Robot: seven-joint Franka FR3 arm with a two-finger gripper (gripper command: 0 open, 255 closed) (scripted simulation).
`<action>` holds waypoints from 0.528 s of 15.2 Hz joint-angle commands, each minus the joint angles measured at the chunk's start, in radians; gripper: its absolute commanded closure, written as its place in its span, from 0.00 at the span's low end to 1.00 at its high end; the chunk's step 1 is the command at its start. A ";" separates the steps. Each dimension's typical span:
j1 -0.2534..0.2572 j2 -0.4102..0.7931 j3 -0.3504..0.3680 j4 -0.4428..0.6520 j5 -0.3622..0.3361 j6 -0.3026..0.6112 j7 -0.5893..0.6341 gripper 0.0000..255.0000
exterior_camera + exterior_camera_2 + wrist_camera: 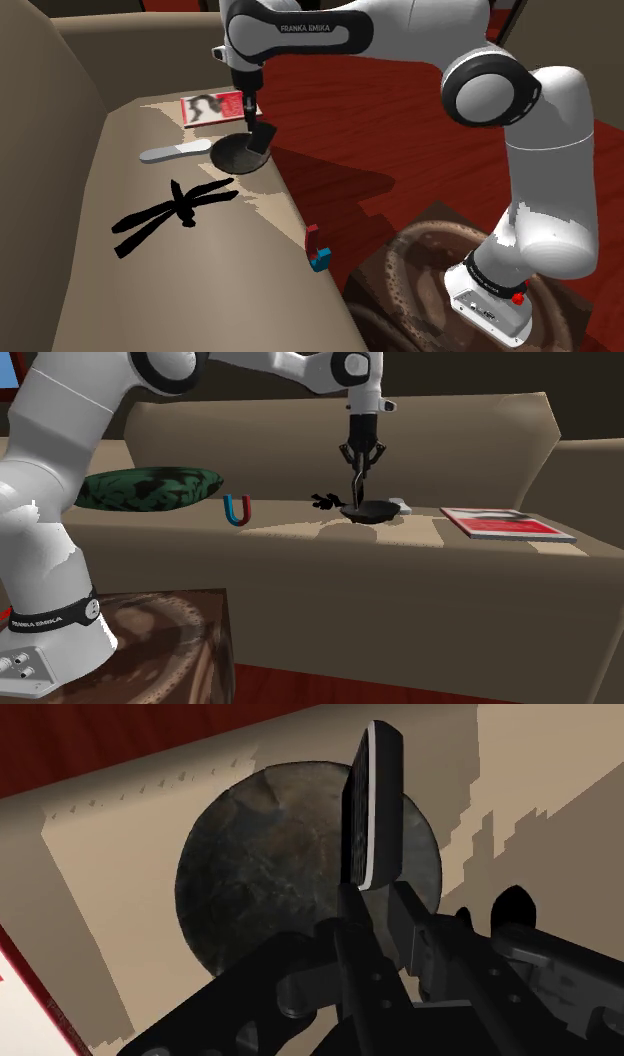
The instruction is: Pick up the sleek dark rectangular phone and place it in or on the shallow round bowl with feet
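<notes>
Placing step in hand, by the look of it: gripper [375, 904] shut tight on the dark phone [375, 804], holding it on edge so that it hangs straight down from the fingertips, over the round dark bowl [270, 874] directly beneath. Cannot tell whether the phone's lower end already touches the bowl. Seems to hang nearer one side of the bowl than its middle. Next, most likely: ease down a little, open up so as to let the phone tip flat inside the rim, then lift straight up and clear. Reading the second exterior view from left to right: green cushion [150, 487] well away from the fingers; red-and-blue magnet [237, 510] nearer, though well apart; black spindly thing [323, 502] near the fingers, just short of the bowl; white spoon-shaped thing [400, 505] just beside the bowl on the fingers' other side; red-and-white book [505, 524] well apart. Open room straight above the fingers, so nothing to catch on during a rise. Worth minding: bowl close to the front edge of the sofa seat [300, 547], so a phone toppling outward over the rim could slide off toward the floor.
</notes>
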 commanded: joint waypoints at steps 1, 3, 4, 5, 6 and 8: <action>-0.004 0.112 -0.010 0.184 -0.008 -0.071 -0.029 1.00; -0.004 0.202 -0.018 0.327 -0.013 -0.124 -0.048 1.00; -0.006 0.193 -0.017 0.296 -0.013 -0.103 -0.048 1.00; -0.009 0.185 -0.017 0.269 -0.012 -0.084 -0.047 1.00; -0.011 0.178 -0.016 0.244 -0.012 -0.065 -0.047 1.00; -0.014 0.168 -0.016 0.199 -0.011 -0.031 -0.046 1.00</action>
